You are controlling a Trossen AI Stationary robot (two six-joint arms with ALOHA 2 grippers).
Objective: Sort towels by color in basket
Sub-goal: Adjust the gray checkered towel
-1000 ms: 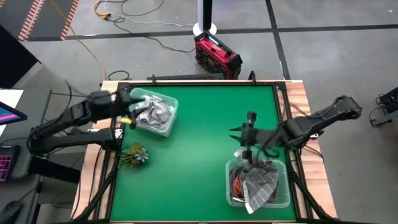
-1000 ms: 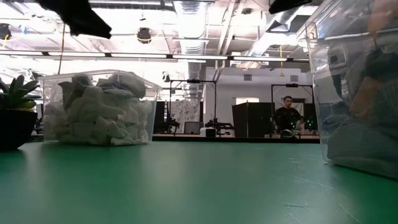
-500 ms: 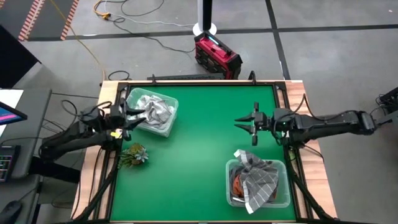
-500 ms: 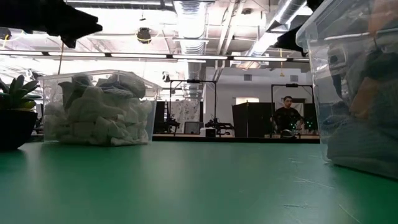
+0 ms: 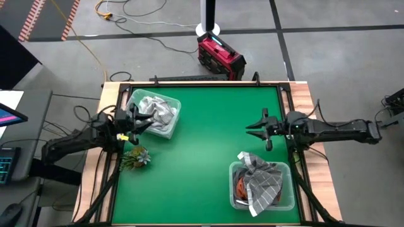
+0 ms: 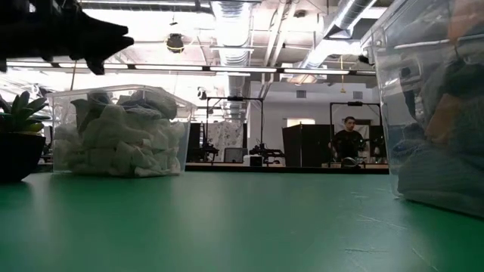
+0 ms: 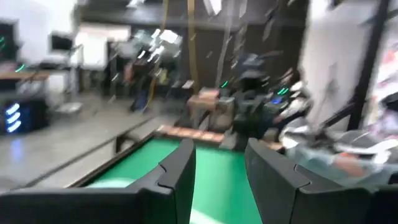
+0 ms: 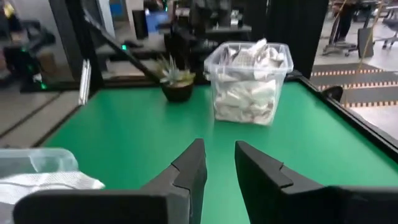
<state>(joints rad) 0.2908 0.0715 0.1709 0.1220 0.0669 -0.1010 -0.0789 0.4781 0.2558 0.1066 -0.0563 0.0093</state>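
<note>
A clear bin (image 5: 156,114) at the table's far left holds white and light grey towels (image 6: 119,141); it also shows in the right wrist view (image 8: 247,84). A second clear bin (image 5: 262,187) at the near right holds a rust orange towel (image 5: 240,186) and a grey checked towel (image 5: 264,183), which drapes over its near rim. My left gripper (image 5: 136,123) hovers open at the left bin's near-left side, fingers level (image 7: 221,168). My right gripper (image 5: 261,128) hovers open, level, on the far side of the right bin (image 8: 219,163). Neither holds a towel.
A small potted green plant (image 5: 136,156) stands near the table's left edge, on the near side of the left bin. The green mat (image 5: 202,151) between the two bins is bare. Black rails (image 5: 303,101) border the table. A person (image 6: 349,142) stands far back in the room.
My right gripper sank from above the right bin, tipped from pointing down to level, and drew back toward the table's right edge. My left gripper withdrew from over the left bin toward the near-left and sank lower. The towels stayed in their bins.
</note>
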